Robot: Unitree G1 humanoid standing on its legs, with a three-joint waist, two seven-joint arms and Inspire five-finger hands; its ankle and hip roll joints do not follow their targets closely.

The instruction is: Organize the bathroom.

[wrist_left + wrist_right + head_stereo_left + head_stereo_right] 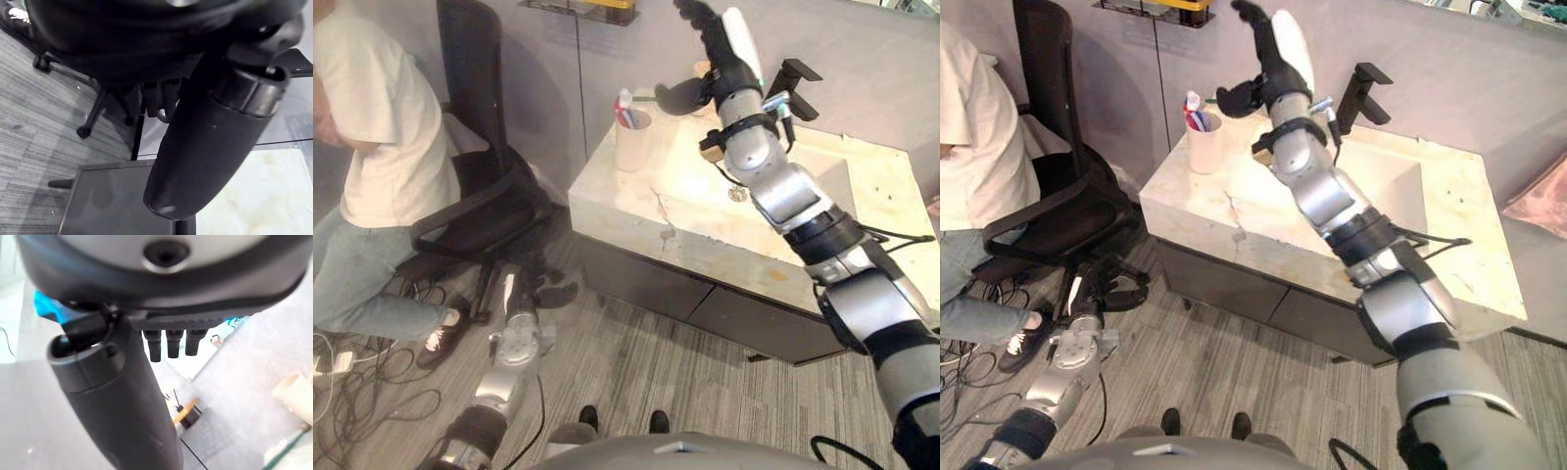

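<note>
A white cup (631, 137) holding toothbrushes stands at the back left corner of the marble counter (636, 211). A black faucet (793, 88) rises behind the sunken basin (1386, 176). My right hand (715, 49) is raised above the counter's back edge, between the cup and the faucet. Its fingers are straight, its thumb sticks out toward the cup, and it holds nothing. My left hand (1111, 284) hangs low over the floor beside the cabinet, fingers relaxed and empty.
A person in a white shirt (382, 127) sits on a black office chair (480, 186) at the left, close to my left arm. Cables (362, 372) lie on the floor there. A wall shelf (592, 12) hangs above the cup. Pink cloth (1538, 206) lies right of the counter.
</note>
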